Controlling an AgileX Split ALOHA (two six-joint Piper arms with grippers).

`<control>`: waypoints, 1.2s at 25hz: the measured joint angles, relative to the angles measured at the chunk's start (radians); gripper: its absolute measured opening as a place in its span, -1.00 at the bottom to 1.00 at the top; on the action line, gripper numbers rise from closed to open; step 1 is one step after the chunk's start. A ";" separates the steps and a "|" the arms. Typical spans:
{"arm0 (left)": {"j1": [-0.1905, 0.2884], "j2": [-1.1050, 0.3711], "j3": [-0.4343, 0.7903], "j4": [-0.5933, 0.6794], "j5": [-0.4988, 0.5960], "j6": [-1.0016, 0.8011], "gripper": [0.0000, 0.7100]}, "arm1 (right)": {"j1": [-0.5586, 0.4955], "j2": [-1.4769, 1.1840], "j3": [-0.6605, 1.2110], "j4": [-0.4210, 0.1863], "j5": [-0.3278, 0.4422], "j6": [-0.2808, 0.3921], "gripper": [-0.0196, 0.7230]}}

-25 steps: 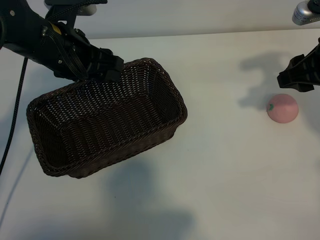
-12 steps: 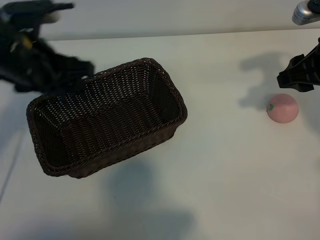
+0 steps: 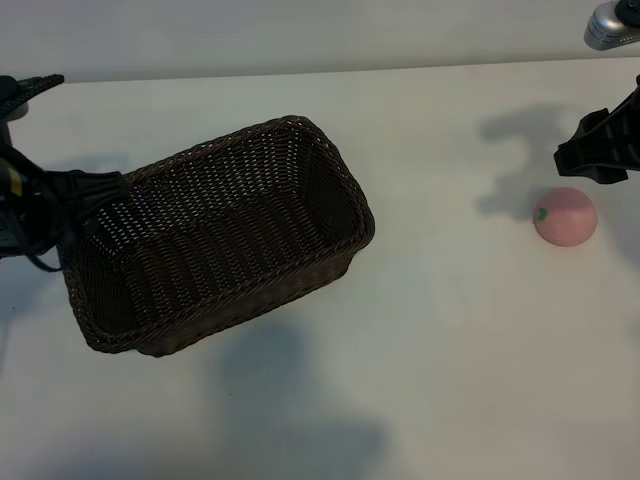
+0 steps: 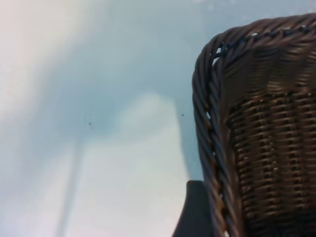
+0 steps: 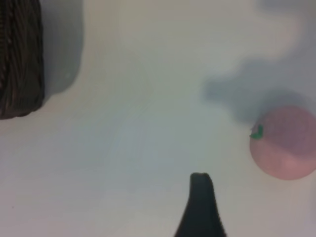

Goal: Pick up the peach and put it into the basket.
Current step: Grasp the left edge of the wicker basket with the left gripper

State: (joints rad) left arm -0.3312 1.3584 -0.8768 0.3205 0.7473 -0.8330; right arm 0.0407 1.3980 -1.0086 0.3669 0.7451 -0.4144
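Observation:
The pale-pink peach (image 3: 565, 216) with a small green mark lies on the white table at the right, and in the right wrist view the peach (image 5: 284, 143) sits off to one side of my one visible finger (image 5: 200, 205). My right gripper (image 3: 592, 155) hovers open just behind the peach, not touching it. The dark-brown wicker basket (image 3: 300, 135) stands left of centre, empty. My left gripper (image 3: 100, 188) is open at the basket's left end. One finger (image 4: 195, 210) shows close beside the braided rim (image 4: 207, 123), outside the basket.
White tabletop (image 3: 460, 360) stretches between basket and peach and along the front. A grey metal fitting (image 3: 610, 25) sits at the top right corner. The basket's end (image 5: 19, 59) shows far off in the right wrist view.
My left arm has swung away from above the basket's far rim to its left end. Basket, peach and right arm have stayed put.

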 joint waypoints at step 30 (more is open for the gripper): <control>0.111 0.163 0.172 -0.197 -0.277 0.073 0.67 | 0.000 0.000 0.000 0.000 0.004 0.007 0.52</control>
State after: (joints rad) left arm -0.2201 1.5215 -0.7043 0.1236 0.4698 -0.7600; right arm 0.0407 1.3980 -1.0086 0.3669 0.7492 -0.4077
